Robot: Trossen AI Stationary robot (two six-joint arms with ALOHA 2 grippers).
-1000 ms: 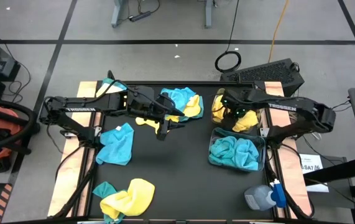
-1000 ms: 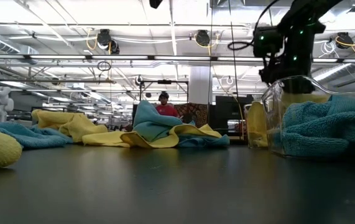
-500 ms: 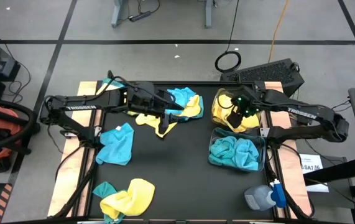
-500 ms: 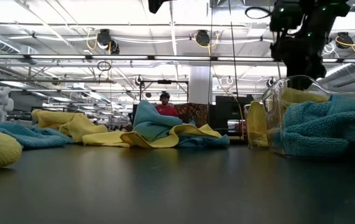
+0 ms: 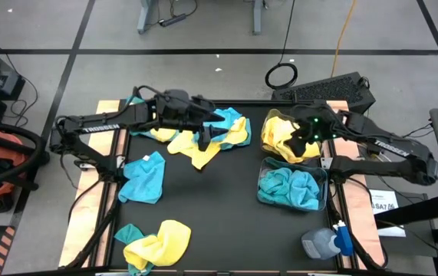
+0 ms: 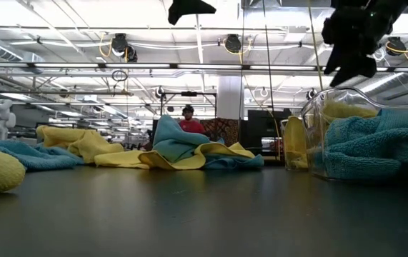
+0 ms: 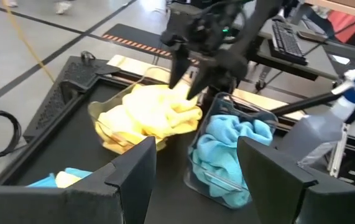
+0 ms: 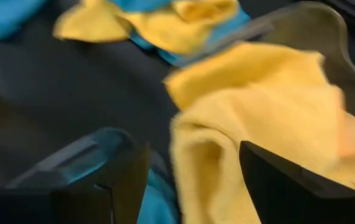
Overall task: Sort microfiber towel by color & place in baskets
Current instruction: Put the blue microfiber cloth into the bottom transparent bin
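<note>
Yellow and teal microfiber towels lie in a loose pile at the table's far middle. My left gripper hovers open above the pile, holding nothing. A single teal towel lies at the left. A yellow one with a teal one lies at the near left. At the right stand two clear baskets: the far one holds yellow towels, the near one teal ones. My right gripper hangs open above the yellow basket, clear of the cloth.
A grey spray bottle with a blue cap lies at the near right, beside the teal basket. A black perforated box sits beyond the far right corner. Bare dark tabletop spreads across the near middle. A person is far back in the room.
My right gripper has risen out of the yellow basket, leaving the yellow towels in it. My left gripper has swung toward the far edge over the pile, uncovering a yellow towel that was below it.
</note>
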